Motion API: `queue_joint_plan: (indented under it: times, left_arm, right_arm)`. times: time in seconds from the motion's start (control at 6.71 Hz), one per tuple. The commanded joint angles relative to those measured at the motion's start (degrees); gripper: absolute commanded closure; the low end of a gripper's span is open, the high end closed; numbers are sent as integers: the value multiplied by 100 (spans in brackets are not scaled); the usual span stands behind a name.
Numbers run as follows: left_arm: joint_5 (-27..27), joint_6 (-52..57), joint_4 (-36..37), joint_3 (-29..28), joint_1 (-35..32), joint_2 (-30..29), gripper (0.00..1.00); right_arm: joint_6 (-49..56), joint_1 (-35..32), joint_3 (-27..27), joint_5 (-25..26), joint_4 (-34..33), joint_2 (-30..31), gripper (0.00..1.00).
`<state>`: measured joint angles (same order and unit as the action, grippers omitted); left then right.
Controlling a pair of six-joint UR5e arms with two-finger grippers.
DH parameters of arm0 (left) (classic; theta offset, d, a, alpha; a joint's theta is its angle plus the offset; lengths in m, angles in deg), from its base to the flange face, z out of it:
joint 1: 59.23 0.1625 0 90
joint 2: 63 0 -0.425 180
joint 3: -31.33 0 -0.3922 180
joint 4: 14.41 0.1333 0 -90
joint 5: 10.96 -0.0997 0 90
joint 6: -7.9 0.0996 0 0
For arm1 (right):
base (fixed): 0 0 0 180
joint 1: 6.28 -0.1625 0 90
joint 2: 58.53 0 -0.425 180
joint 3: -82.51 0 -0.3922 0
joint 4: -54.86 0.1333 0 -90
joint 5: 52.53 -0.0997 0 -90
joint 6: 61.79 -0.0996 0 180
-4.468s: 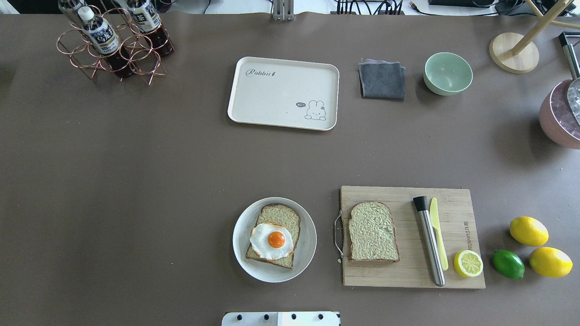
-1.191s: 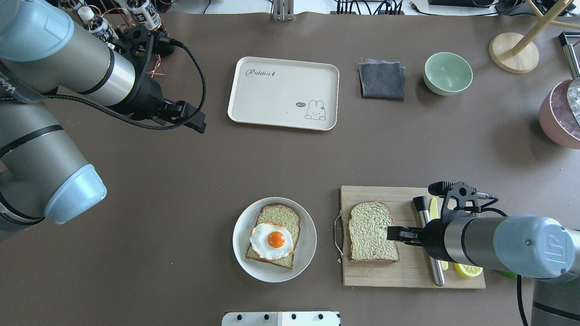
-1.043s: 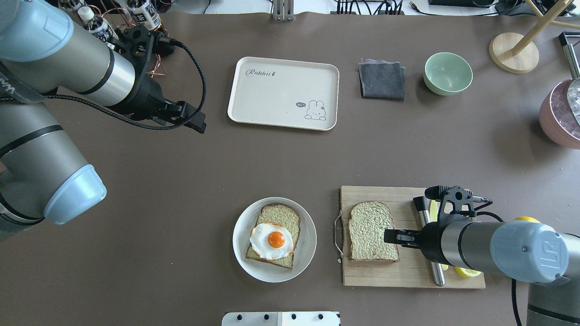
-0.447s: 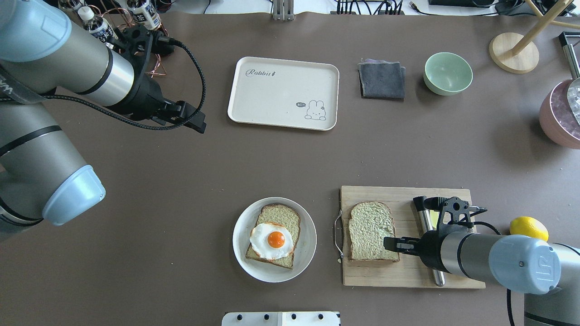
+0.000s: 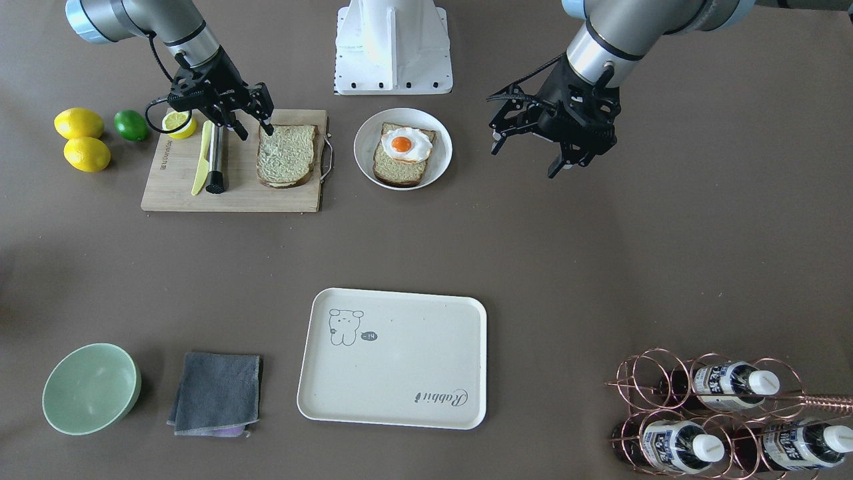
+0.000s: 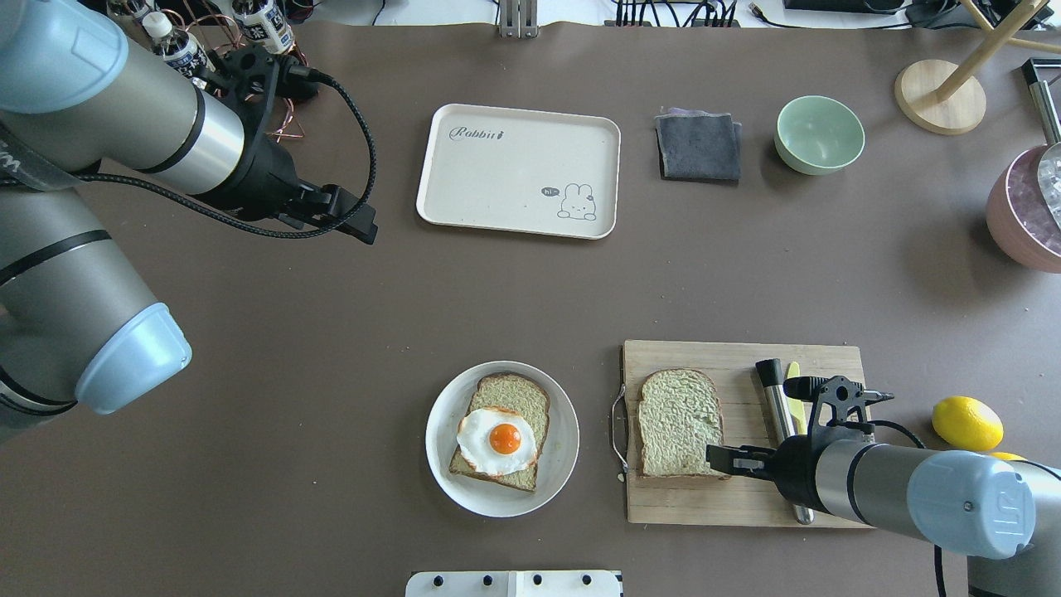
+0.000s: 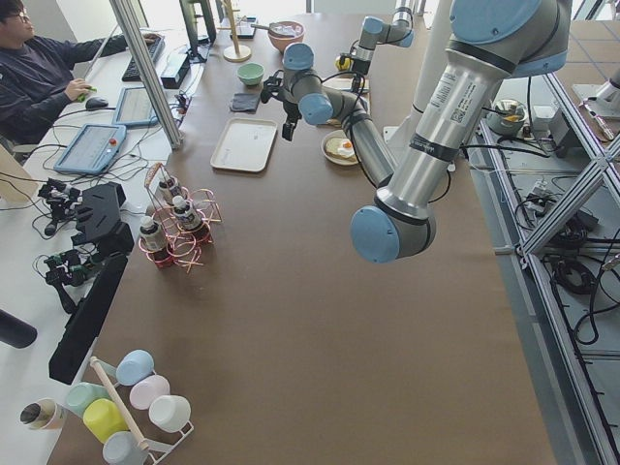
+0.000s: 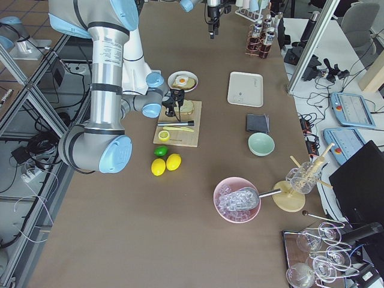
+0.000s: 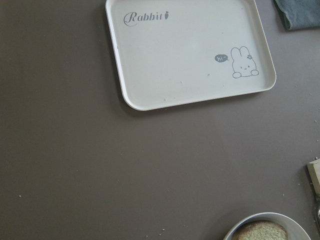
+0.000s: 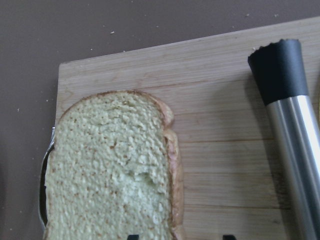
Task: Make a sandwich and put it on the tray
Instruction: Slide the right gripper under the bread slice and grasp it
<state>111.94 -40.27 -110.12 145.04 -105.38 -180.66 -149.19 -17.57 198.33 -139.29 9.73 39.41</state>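
Brown surface under everything, with most of the clutter along its edges.

Right claw at the lower right of the overhead view: fingers apart, low over the lower right corner of the bare slice. Seen from its own wrist as two dark fingertips at the bottom edge of the frame, one over bread, the other past the crust over wood. Cannot tell whether either touches the bread.

Bare slice flat on the left half of the cutting board. To its right on the same board, a steel rod with a black end, then a yellow knife and a half lemon.

Just left of the board in the overhead view, a round white plate carrying the second slice, with the fried egg on top, yolk up.

Left claw at the upper right of the front-facing view: fingers spread wide, gripping nothing, hanging above bare surface, well apart from plate and tray.

Tray at the upper middle of the overhead view, well apart from both slices, marked "Rabbit" and with a small animal drawing. To its right, a folded grey cloth, then a green bowl.

Two lemons and a lime at the left edge of the front-facing view; a copper bottle rack at its lower right.
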Motion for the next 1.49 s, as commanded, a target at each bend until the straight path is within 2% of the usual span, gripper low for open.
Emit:
queue_joint_plan:
  times: [0.0,0.15,0.74,0.89,1.04,1.34]
  left_arm:
    - [6,-9,0,55,0,6,2]
    - [6,-9,0,55,0,6,2]
    - [6,-9,0,37,0,-3,2]
    - [6,-9,0,37,0,-11,2]
    - [6,-9,0,37,0,-11,2]
    - [6,-9,0,46,0,-12,2]
  right_arm:
    - [-32,40,-59,54,154,23,41]
    - [-40,66,-50,71,154,6,44]
    - [-49,215,-50,238,127,-38,45]
    - [-49,242,-50,265,127,-38,62]
    - [-58,268,-50,335,119,-38,100]
    - [-49,277,72,371,119,14,100]
